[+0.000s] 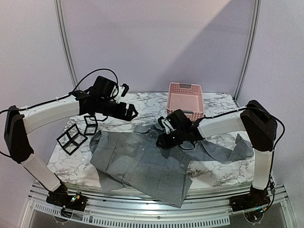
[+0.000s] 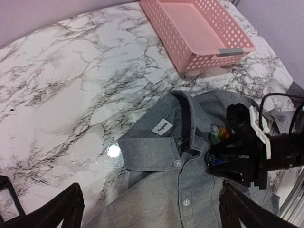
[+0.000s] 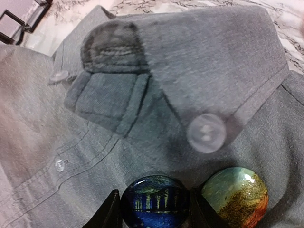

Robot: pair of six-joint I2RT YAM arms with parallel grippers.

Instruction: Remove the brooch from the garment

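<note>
The shirt (image 1: 142,166) lies spread on the tabletop (image 2: 61,95), its hem drooping over the near edge and its collar (image 3: 213,61) pointing toward the far side. Just under the collar tip sits the brooch (image 3: 154,199), a round blue one, with a second brooch (image 3: 235,197) in green and orange touching it on one side.

My right gripper (image 3: 151,211) is down on the shirt there. Its fingers are narrowed to the blue brooch's width and seem to press on both of its edges, one of them wedged between the two brooches. I judge the grasp made but the removal not done, since the brooch lies flat on the cloth. Pulling it free and putting it down are left.

My left gripper (image 1: 132,112) hangs above the tabletop beyond the collar, fingers spread wide and holding nothing.

The tabletop is white marble-patterned and glossy. Black wire frames (image 1: 71,137) stand at its left, and a pink basket (image 1: 185,97) sits at the far edge, seemingly empty. Behind is a plain pale wall (image 1: 156,42).
</note>
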